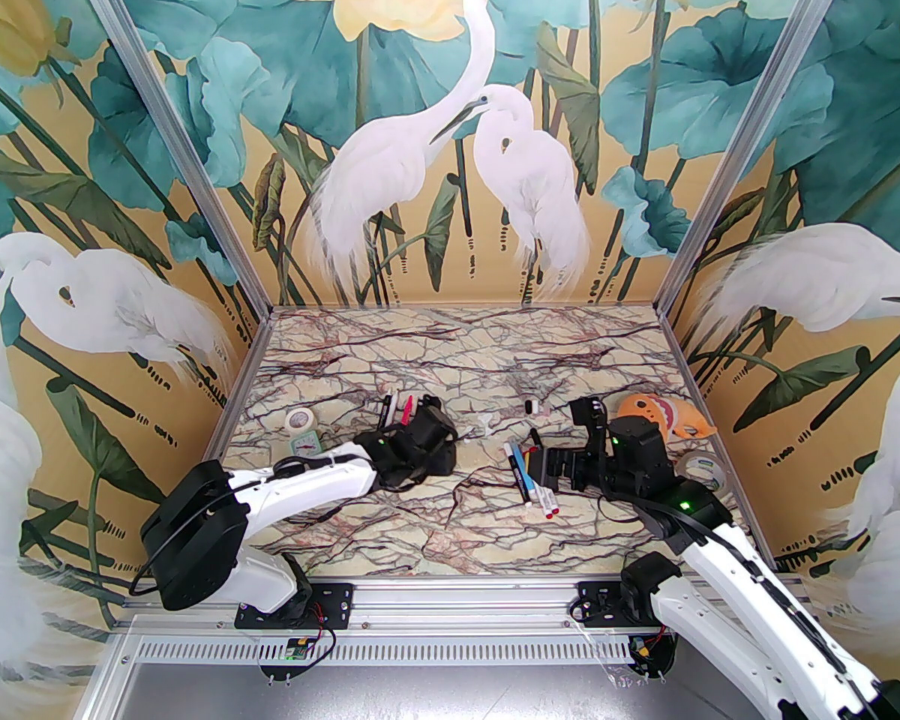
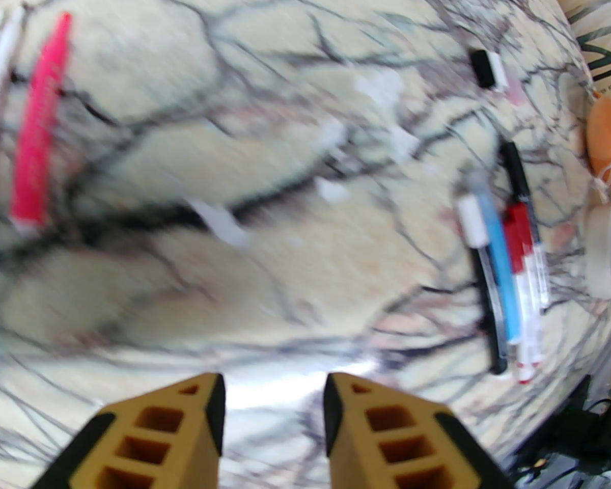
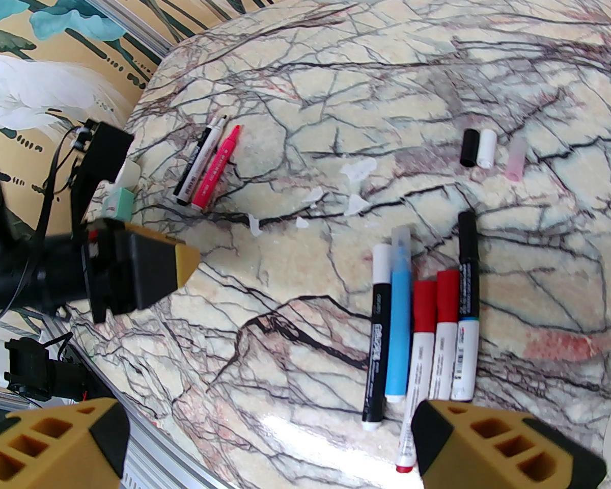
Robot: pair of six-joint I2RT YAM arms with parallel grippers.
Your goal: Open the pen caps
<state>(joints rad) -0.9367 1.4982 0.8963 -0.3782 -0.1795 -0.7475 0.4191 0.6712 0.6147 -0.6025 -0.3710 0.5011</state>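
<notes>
Five capped pens lie side by side: one black with a white cap, one blue, two white with red caps, one white with a black cap. My right gripper hovers wide open just short of them, with nothing between its fingers; from above it sits at the right side of this cluster. Three loose pen caps, black, white and pale pink, lie farther back. A pink pen, a white pen and a black pen lie uncapped at the left. Near them my left gripper is open and holds nothing.
Small white plastic scraps are scattered mid-table. An orange plush toy and a tape roll sit at the right edge, behind the right arm. A small green-and-white object rests at the left. Patterned walls enclose the marble table.
</notes>
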